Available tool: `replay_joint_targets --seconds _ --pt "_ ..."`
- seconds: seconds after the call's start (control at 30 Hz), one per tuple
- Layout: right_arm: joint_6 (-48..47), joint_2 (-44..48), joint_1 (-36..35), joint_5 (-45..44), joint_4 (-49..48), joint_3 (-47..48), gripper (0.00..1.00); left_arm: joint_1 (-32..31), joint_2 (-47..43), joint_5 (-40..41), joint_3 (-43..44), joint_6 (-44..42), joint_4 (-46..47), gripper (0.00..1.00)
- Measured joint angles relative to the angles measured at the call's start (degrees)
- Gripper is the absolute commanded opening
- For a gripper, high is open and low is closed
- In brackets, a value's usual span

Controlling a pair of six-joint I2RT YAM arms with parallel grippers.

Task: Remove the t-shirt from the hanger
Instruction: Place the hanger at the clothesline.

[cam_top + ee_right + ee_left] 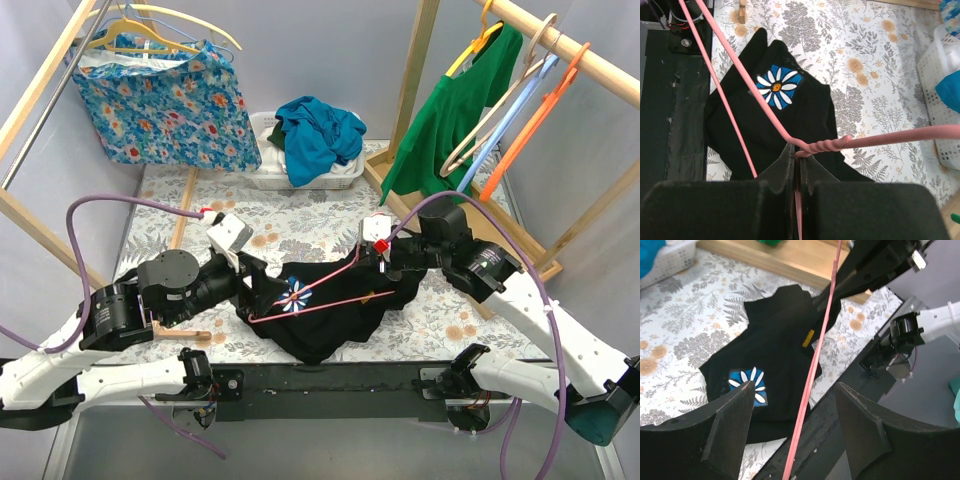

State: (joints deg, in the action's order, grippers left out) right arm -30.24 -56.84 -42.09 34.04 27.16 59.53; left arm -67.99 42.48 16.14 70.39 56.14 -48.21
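Note:
A black t-shirt with a blue daisy patch lies crumpled on the floral tablecloth near the front edge. A pink wire hanger shows above it, its wires bare. My right gripper is shut on the hanger just under its twisted neck; the shirt lies below. My left gripper is open over the shirt's left side. One pink hanger bar passes between its fingers without touching them. In the top view the left gripper is at the hanger's left tip and the right gripper at its hook.
A white basket with a teal garment stands at the back centre. A blue floral garment hangs on the back-left rack. A green shirt and several empty hangers hang on the right wooden rack. The black table edge runs along the front.

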Motion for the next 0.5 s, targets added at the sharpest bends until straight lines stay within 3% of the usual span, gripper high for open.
replay_joint_targets --seconds 0.37,0.5 --pt "0.96 2.32 0.0 -2.38 -0.61 2.21 0.01 0.0 3.21 -6.23 -3.93 -0.24 0.66 0.65" --pt "1.77 2.29 0.0 -3.02 -1.44 2.21 0.01 0.0 3.69 -7.04 -4.13 -0.31 0.7 0.48"
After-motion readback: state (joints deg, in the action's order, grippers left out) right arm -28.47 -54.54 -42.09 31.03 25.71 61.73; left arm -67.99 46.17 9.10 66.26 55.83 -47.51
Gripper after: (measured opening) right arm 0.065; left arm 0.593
